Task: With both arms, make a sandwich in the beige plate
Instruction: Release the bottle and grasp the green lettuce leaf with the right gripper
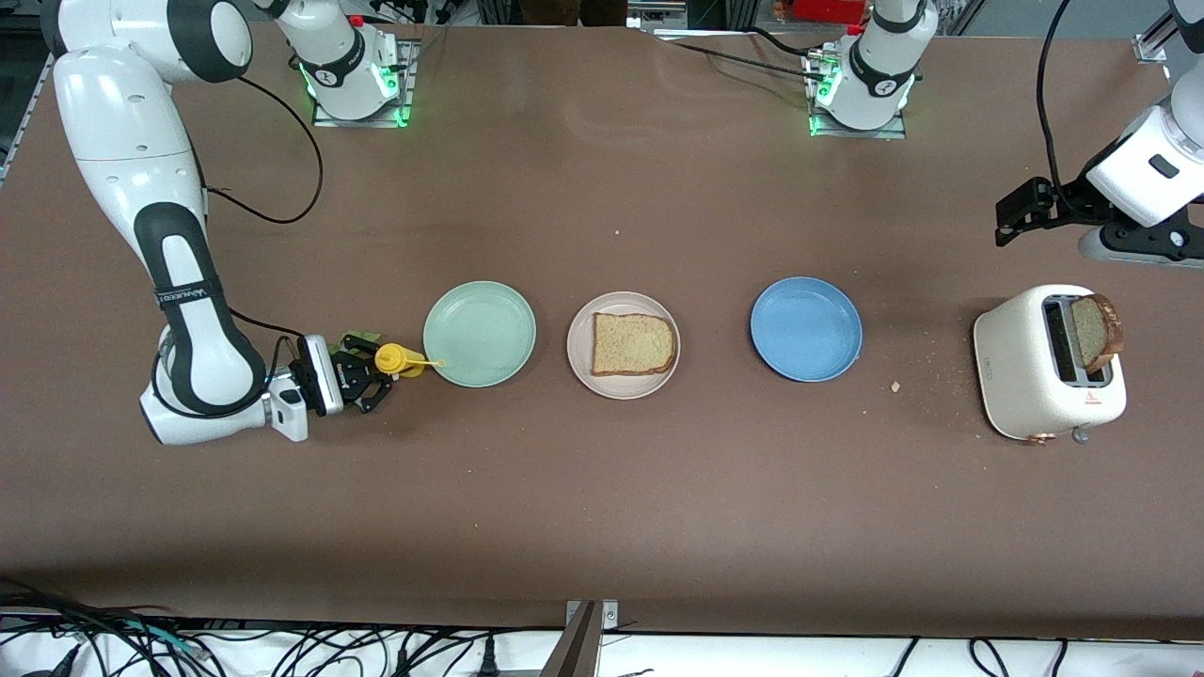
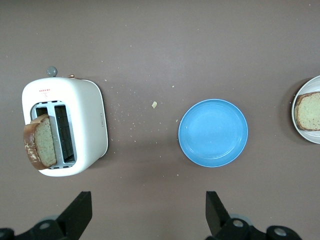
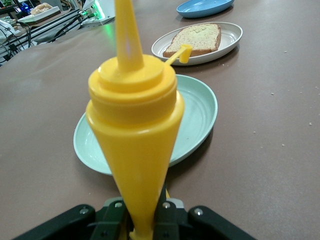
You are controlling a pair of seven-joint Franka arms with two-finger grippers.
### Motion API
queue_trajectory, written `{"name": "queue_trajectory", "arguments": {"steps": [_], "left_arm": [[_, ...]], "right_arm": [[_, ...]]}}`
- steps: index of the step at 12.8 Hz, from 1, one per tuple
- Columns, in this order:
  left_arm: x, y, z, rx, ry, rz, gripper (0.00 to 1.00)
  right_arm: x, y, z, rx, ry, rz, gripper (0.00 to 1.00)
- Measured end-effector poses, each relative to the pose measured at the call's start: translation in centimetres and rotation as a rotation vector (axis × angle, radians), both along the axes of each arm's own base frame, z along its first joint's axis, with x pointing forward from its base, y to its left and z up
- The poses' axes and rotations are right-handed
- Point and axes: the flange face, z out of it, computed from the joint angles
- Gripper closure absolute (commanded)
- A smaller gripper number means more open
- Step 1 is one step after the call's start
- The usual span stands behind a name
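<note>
The yellow squeeze bottle (image 1: 399, 358) is partly hiding the right gripper (image 1: 369, 379), and something green just beside that gripper is too covered to identify. The right gripper is sitting low near the right arm's end of the table, its fingers pinching tight on the bottle's narrow lower end, with the bottle's nozzle pointing up. The left gripper (image 1: 1016, 216) is hanging over the table near the left arm's end, its fingers (image 2: 80, 212) standing wide apart and holding nothing; the left wrist view is cutting them off at its border.

Three plates are lying in a row across the middle of the table: the mint-green one, the beige plate (image 1: 623, 345) and the blue plate (image 1: 806, 329). Two bread slices are showing. One bread slice (image 1: 633, 343) is lying flat on the beige plate, bare on top. The other slice (image 1: 1099, 331) is sticking up, tilted, from a slot of the white toaster (image 1: 1049, 362) near the left arm's end. A few crumbs (image 1: 895, 385) are lying between the toaster and the blue plate.
</note>
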Motion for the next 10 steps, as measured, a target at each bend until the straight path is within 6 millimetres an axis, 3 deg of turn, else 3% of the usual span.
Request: {"name": "queue_trajectory", "arguments": {"steps": [1, 2, 3, 7, 10], "left_arm": [[0.0, 0.0, 0.0, 0.000, 0.000, 0.000, 0.00], [0.0, 0.0, 0.0, 0.000, 0.000, 0.000, 0.00], [0.0, 0.0, 0.0, 0.000, 0.000, 0.000, 0.00], [0.0, 0.0, 0.0, 0.000, 0.000, 0.000, 0.00], [0.0, 0.0, 0.0, 0.000, 0.000, 0.000, 0.00]], "right_arm": [[-0.1, 0.0, -0.1, 0.002, 0.002, -0.002, 0.59], [-0.1, 0.1, -0.2, 0.006, 0.006, -0.006, 0.23], [-0.2, 0.1, -0.2, 0.009, 0.008, -0.008, 0.00], [-0.3, 0.0, -0.6, 0.020, -0.005, -0.007, 0.00], [0.1, -1.2, 0.4, -0.012, -0.028, -0.008, 0.00]]}}
